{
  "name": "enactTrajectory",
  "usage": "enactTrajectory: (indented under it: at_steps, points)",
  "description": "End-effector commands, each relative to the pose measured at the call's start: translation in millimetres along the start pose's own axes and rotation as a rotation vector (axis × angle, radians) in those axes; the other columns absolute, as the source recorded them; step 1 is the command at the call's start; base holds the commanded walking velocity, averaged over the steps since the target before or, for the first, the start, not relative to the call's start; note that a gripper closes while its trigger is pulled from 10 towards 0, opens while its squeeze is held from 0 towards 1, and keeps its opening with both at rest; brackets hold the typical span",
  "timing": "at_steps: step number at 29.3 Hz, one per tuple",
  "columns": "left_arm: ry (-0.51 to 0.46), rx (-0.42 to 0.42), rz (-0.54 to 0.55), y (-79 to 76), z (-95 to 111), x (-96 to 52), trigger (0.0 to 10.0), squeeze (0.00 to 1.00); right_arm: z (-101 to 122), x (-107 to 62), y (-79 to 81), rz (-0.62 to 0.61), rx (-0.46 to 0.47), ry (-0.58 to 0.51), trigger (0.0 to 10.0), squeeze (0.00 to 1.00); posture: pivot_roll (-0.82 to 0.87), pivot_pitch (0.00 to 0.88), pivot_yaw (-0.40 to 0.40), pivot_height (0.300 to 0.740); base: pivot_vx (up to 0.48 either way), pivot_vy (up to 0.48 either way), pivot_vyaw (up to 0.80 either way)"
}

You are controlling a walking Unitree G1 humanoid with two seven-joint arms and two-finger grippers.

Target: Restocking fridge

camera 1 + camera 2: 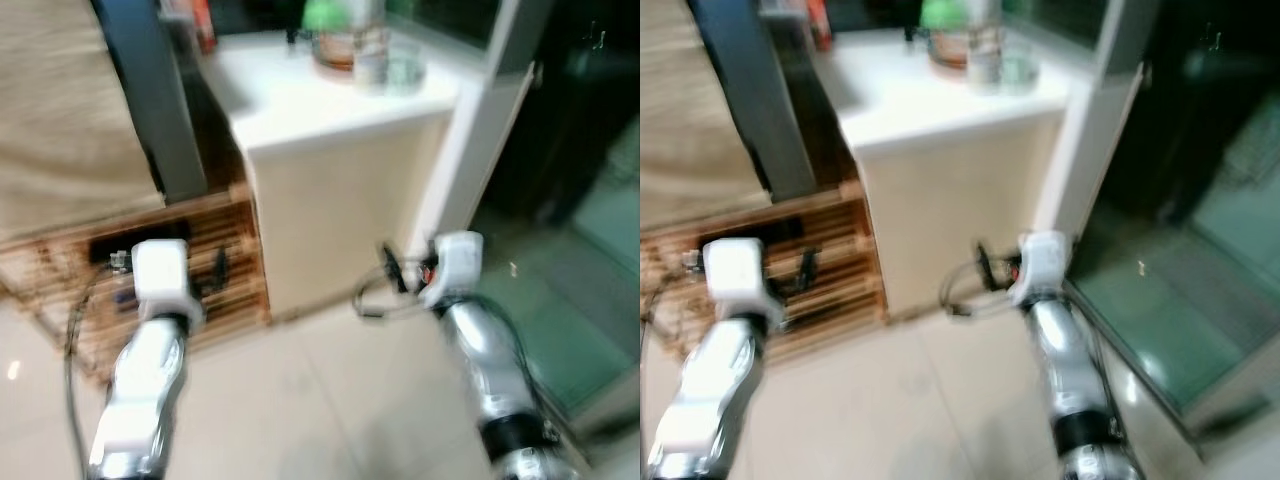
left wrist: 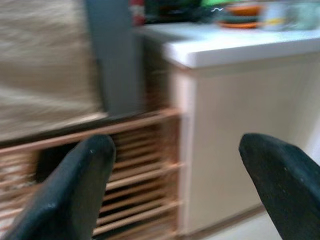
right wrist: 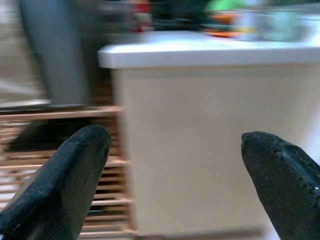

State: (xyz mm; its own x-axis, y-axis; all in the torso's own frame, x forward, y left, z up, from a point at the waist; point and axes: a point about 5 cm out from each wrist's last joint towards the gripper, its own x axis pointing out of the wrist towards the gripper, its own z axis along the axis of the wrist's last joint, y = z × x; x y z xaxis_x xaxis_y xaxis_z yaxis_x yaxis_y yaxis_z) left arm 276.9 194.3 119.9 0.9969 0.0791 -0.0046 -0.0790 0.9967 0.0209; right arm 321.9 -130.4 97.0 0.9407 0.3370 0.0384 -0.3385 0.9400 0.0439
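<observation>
approach, blurred | left pincer (image 2: 175, 185) + right pincer (image 3: 175, 180) spread, empty, held fwd ready | restock items: mugs (image 1: 370, 45) far on white-topped cream table (image 1: 330, 110), prob. staged for pickup

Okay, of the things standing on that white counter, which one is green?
The blurred green item at the counter's far edge. Beside it stand a grey mug and an orange-brown container; neither is green.

Countertop items (image 1: 355, 45) blurred, unidentifiable w/ motion.
</observation>
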Motion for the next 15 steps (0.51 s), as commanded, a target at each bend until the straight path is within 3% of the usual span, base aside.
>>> enactTrajectory:
  at_steps: [1, 15]
  points:
    - [0.003, -0.008, -0.032, -9.4, 0.0, -0.4, 10.0, 0.00, -2.9, -4.2, -9.4, -0.029, -0.020, 0.022, 10.0, 0.00, -0.07, 0.000, 0.042, 0.740, 0.450, 0.000, 0.58]
    - [0.024, -0.013, 0.042, 0.5, -1.6, 3.9, 10.0, 0.00, -10.3, -5.0, -8.9, -0.056, 0.007, 0.055, 10.0, 0.00, -0.07, 0.000, 0.050, 0.740, 0.451, 0.000, 0.04]
